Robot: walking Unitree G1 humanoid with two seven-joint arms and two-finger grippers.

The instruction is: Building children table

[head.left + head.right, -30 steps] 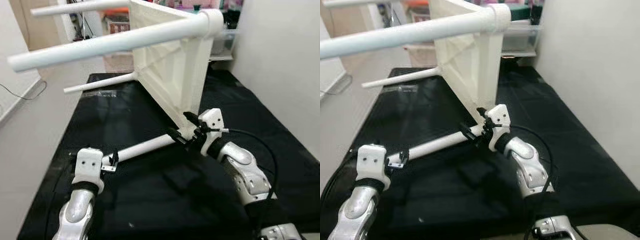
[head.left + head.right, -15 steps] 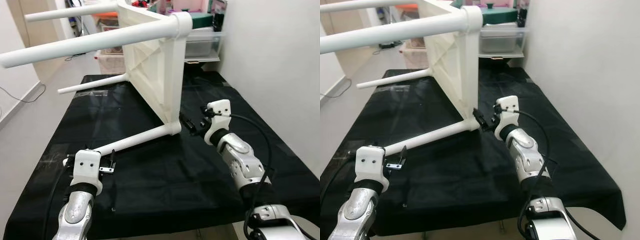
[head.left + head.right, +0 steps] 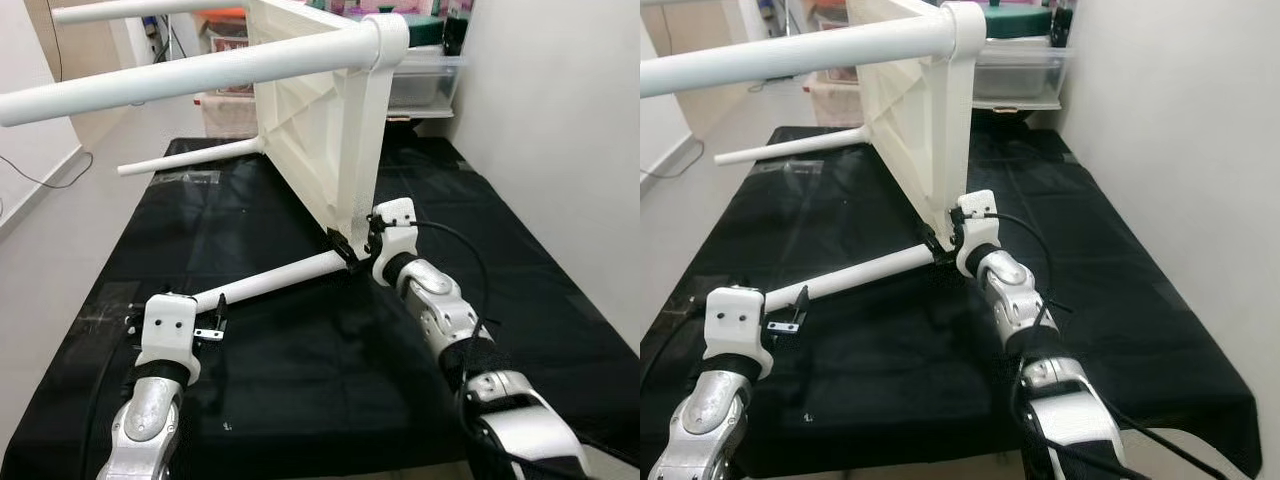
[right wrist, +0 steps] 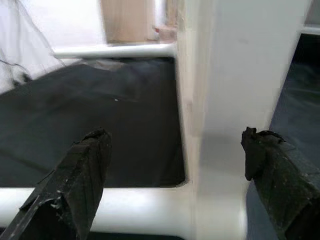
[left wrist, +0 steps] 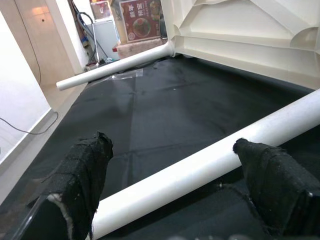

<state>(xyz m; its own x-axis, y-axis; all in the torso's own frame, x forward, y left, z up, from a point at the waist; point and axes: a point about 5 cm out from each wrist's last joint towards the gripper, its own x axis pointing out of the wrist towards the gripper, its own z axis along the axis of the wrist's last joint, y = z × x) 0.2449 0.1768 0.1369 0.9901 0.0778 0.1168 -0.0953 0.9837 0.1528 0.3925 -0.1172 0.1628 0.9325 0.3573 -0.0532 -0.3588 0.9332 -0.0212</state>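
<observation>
Your white children's table (image 3: 330,150) is lying on its side on the black cloth (image 3: 260,350). Your right gripper (image 3: 352,247) is reaching to the tabletop's lower corner, fingers (image 4: 75,185) spread wide either side of it, gripping nothing. Your left gripper (image 5: 175,195) is straddling the lowest leg (image 3: 275,285) near its free end, fingers (image 5: 82,172) apart, the leg lying between them.
</observation>
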